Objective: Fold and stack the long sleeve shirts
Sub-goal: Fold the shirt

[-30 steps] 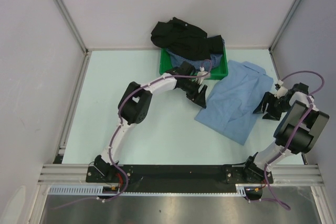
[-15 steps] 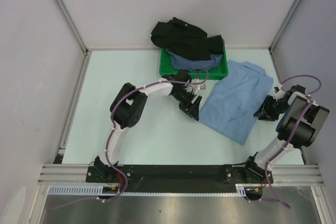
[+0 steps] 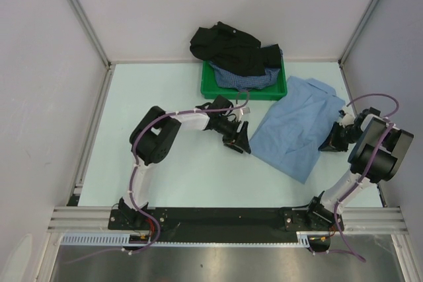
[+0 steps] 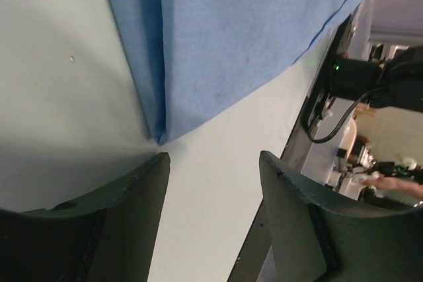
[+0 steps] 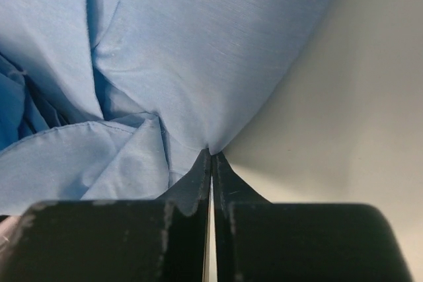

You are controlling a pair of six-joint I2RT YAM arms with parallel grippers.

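Light blue shirt [image 3: 294, 130] lies flat on the table [image 3: 178, 176], right of centre and just near of the green tray [image 3: 206, 88]. Its long axis runs on a diagonal, with the collar end towards the far right corner and the hem towards the near left. The left arm is bent sharply at its raised elbow, and its forearm reaches low and rightward. The left gripper [image 4: 211, 163] stands open, its fingers facing the shirt's left corner, which lies just off one fingertip. The right arm rises from its base and doubles back at the elbow, bringing the right gripper [image 5: 211, 156] to the shirt's right edge. Its jaws are pressed together on a puckered pinch of the blue cloth. A black shirt [image 3: 228, 44] and a dark-blue checked shirt [image 3: 246, 78] lie heaped in the tray, the black one spilling over its far rim.
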